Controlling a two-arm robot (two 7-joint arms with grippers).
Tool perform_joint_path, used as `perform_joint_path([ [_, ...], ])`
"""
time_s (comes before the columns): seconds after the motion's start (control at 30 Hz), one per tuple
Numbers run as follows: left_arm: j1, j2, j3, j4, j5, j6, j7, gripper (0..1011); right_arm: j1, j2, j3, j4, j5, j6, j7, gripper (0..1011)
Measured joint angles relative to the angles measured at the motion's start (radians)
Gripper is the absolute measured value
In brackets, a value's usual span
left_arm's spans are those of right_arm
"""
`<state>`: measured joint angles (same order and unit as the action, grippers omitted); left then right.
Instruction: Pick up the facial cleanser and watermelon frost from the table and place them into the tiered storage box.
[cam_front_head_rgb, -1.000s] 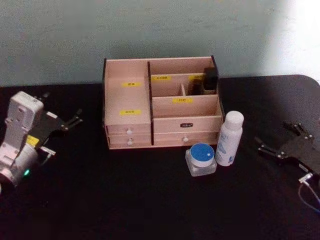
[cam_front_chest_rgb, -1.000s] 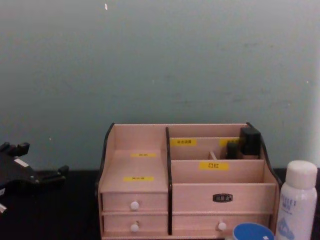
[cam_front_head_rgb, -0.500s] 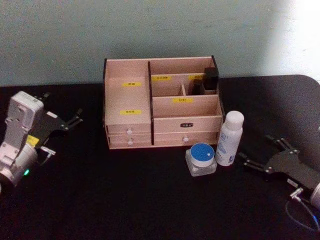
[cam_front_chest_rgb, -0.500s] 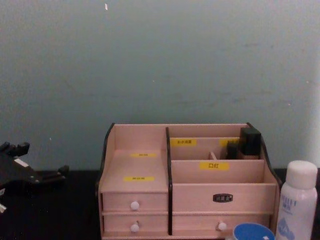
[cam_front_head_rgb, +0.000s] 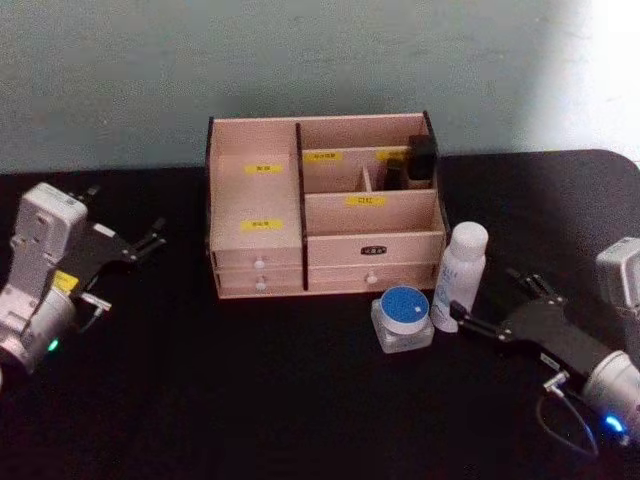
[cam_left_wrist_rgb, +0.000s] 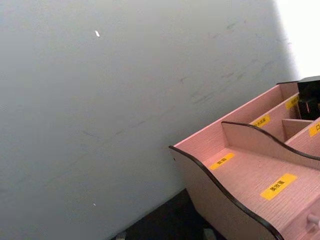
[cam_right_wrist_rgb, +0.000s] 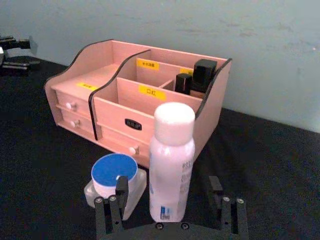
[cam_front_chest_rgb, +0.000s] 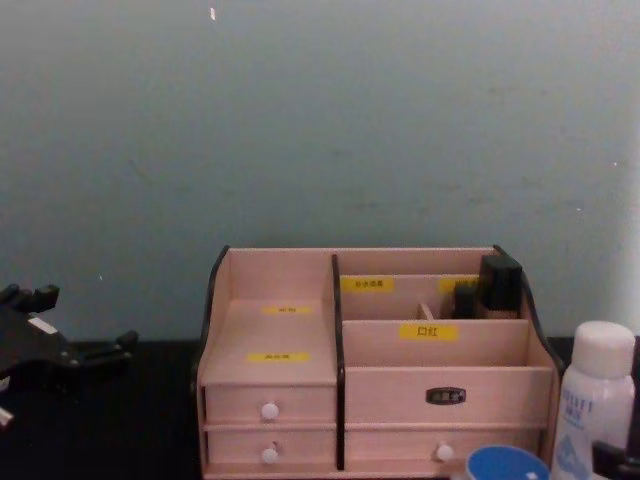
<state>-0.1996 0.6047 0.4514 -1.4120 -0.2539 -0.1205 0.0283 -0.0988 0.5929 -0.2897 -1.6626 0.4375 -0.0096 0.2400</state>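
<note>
Showing what reads as the reach for the first of the two items. The right hand (cam_front_head_rgb: 490, 300) sits low over the black tabletop (cam_front_head_rgb: 250, 390) at about 4 o'clock of the white bottle (cam_front_head_rgb: 458, 275), with its fingers spread wide and nothing in them. In the right wrist view the bottle stands upright between the two fingers, near their tips, with a gap on either side. The low, level entry probably suits a tall, narrow bottle, since the fingers can close on its body without tipping it.

The blue-lidded jar (cam_front_head_rgb: 403, 318) stands just beside the bottle at its 8 o'clock, so the near finger has little room on that side. Both items stand on the tabletop at 5 o'clock of the tiered storage box (cam_front_head_rgb: 400, 245), close to its front right corner. Their print is too small to tell which is the cleanser and which the watermelon frost.

The left hand (cam_front_chest_rgb: 85, 320) rests well apart at 9 o'clock of the box, fingers apart and empty, apparently parked clear of the work.

Counts:
- one box, carrying five yellow labels (cam_front_chest_rgb: 427, 331) and three white knobs (cam_front_chest_rgb: 268, 410)
- two dark containers (cam_right_wrist_rgb: 204, 72) in its rear right compartment
- one bottle
- one jar
- two hands
</note>
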Motion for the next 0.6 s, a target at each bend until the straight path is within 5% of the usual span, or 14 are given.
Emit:
perform_joint_path([
  [0.6, 0.0, 0.0, 0.0, 0.0, 0.0, 0.0, 0.0, 1001, 0.072, -0.09, -0.006, 0.067, -0.078, 0.002, -0.005, 1000],
])
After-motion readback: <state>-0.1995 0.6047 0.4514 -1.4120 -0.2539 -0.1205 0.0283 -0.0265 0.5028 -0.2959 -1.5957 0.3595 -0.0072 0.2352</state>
